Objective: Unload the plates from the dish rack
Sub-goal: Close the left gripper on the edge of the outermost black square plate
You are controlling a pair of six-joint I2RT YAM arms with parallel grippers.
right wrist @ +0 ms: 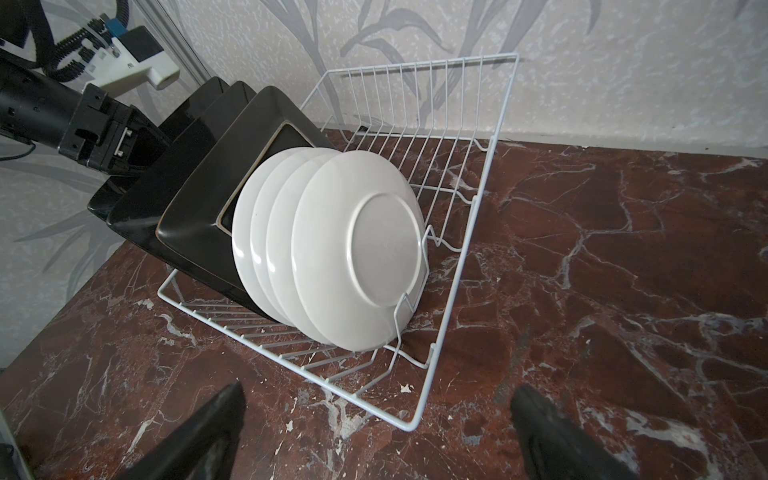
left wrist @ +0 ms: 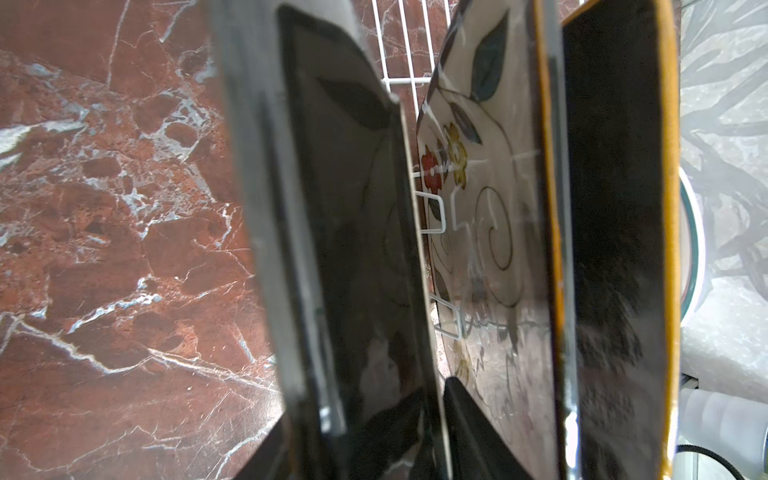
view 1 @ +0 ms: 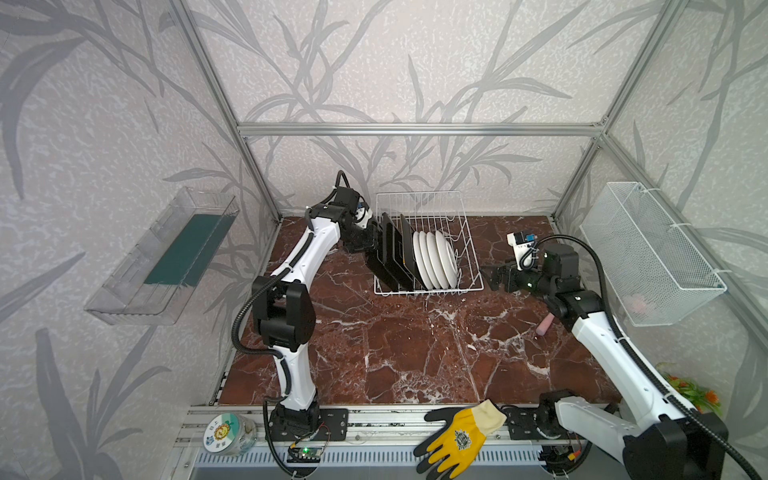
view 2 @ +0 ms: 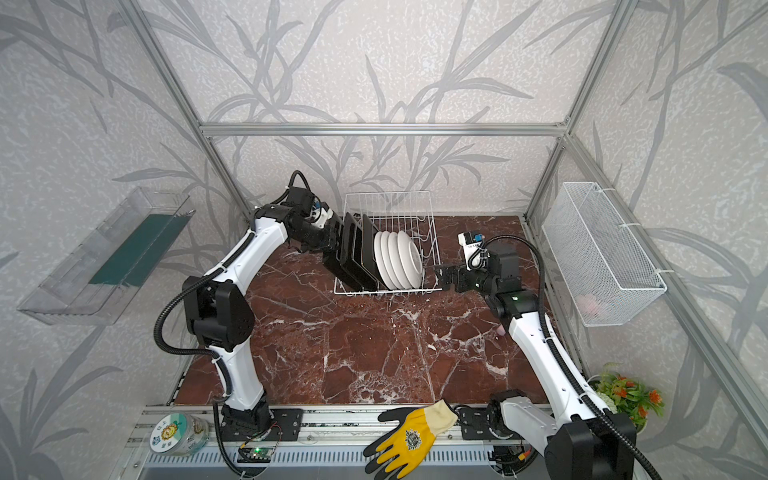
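The white wire dish rack (view 1: 469,249) (view 2: 432,232) (right wrist: 415,64) stands at the back of the marble table. In it, upright, are three black-backed square plates (view 1: 392,253) (view 2: 353,253) (right wrist: 195,195) and several round white plates (view 1: 436,259) (view 2: 399,259) (right wrist: 357,249). My left gripper (view 1: 376,245) (view 2: 338,245) (left wrist: 370,415) straddles the upper edge of the outermost square plate (left wrist: 353,249). One finger is behind its black back, the other between it and the flowered face of its neighbour (left wrist: 486,208). Whether the fingers press on it I cannot tell. My right gripper (view 1: 494,278) (view 2: 442,276) (right wrist: 380,388) is open and empty, just off the rack's right front corner.
A clear plastic tray (view 1: 162,257) hangs on the left wall and a fine-mesh white basket (view 1: 648,253) on the right wall. A yellow glove (view 1: 461,436) and a jar (view 1: 226,434) lie on the front rail. A small pink object (view 1: 544,326) sits under the right arm.
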